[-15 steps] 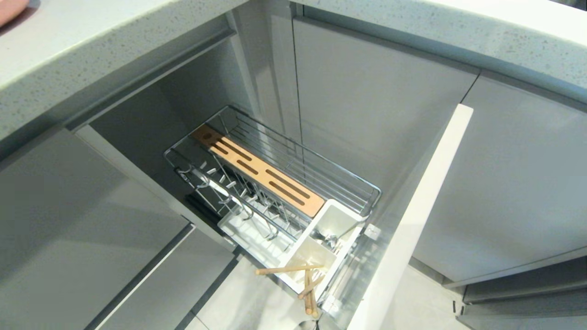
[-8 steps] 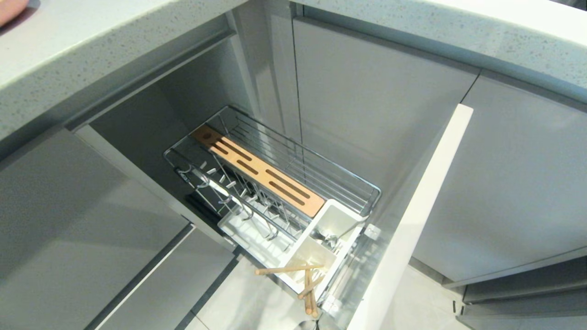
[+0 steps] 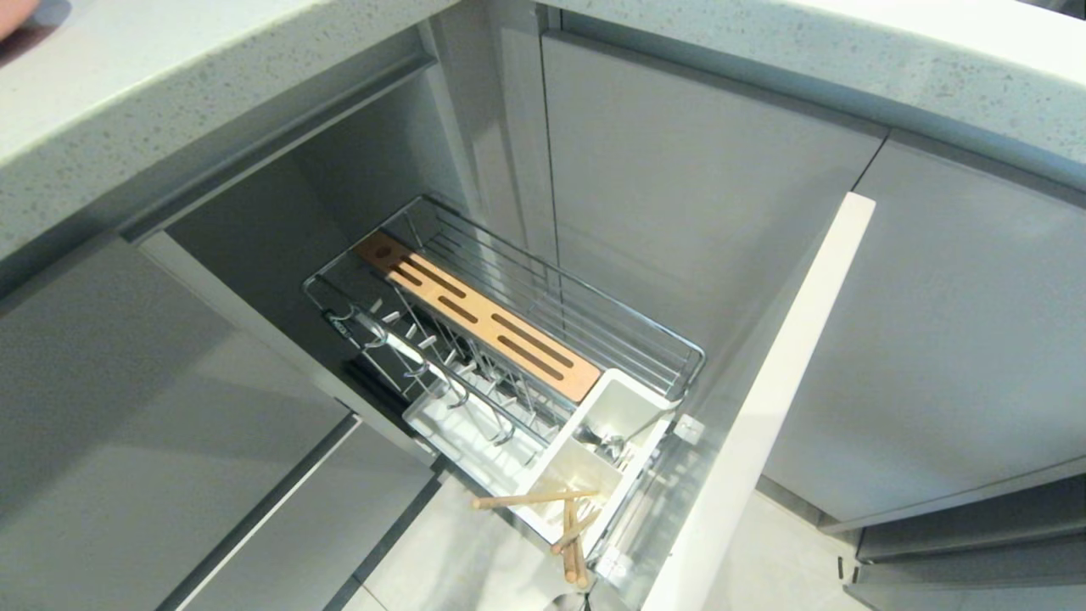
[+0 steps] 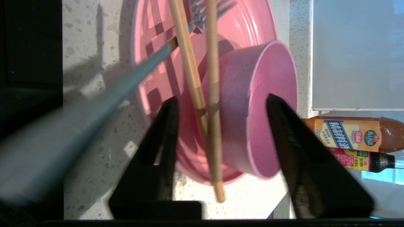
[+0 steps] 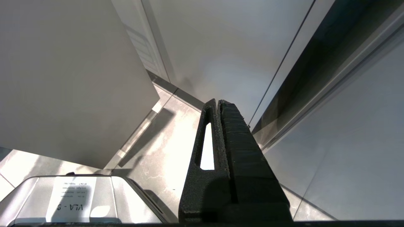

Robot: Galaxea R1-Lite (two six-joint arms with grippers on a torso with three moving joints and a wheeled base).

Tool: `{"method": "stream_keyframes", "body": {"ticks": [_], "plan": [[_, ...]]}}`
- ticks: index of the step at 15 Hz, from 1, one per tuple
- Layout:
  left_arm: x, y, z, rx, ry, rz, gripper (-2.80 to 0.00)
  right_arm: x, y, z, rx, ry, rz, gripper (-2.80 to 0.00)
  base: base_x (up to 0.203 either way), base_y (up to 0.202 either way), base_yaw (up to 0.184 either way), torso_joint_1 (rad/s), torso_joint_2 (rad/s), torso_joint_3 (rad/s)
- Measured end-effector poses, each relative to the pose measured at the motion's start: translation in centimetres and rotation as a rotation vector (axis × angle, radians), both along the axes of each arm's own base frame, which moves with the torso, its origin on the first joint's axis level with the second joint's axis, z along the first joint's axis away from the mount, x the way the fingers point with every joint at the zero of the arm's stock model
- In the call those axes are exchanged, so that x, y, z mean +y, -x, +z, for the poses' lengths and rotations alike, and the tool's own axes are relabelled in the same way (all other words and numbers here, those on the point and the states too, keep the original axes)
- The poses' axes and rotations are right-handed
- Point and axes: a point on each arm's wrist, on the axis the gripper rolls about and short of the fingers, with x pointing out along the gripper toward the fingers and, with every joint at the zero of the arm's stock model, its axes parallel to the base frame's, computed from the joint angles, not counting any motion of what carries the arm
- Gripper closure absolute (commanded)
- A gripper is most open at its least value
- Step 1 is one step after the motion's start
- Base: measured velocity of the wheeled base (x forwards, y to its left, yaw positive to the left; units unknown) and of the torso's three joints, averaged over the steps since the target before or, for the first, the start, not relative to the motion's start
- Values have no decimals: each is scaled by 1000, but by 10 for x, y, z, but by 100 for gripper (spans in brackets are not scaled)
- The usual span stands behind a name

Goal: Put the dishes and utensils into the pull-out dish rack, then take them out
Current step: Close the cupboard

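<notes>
Between spread left gripper (image 4: 221, 104) fingers, pink bowl (image 4: 252, 107).

In the head view, the narrow chrome wire pull-out dish rack (image 3: 509, 339) is sitting at frame centre, extending from a cabinet opening under the speckled stone countertop (image 3: 170, 93) that is running across the upper frame. The slotted light-wood strip (image 3: 479, 318) is lying diagonally along the rack, with the upright prongs (image 3: 424, 356) standing lower left of it. The white plastic utensil box (image 3: 594, 450) is sitting at the rack's lower-right end, just beside the pale grey front panel (image 3: 764, 399). Light wooden chopsticks (image 3: 560, 518) are resting in the box, poking out toward the lower frame edge.

In the left wrist view, a flat round pink plate (image 4: 151, 63) is lying on a speckled counter (image 4: 94, 142), with a smaller round pink bowl (image 4: 252, 107) on it and two more wooden chopsticks (image 4: 202, 101) crossing it. Two sauce bottles (image 4: 353, 138) are standing at the right edge.
</notes>
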Motion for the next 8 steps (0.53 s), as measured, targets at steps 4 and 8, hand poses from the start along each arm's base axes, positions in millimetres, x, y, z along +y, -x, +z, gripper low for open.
{"method": "stream_keyframes", "body": {"ticks": [4, 8], "plan": [[-5, 4, 2, 1, 16, 0, -280, 0, 0, 0, 0, 0, 0, 0, 0, 0, 0, 0, 0, 0], [-15, 15, 8, -23, -4, 3, -280, 0, 0, 0, 0, 0, 0, 0, 0, 0, 0, 0, 0, 0]]}}
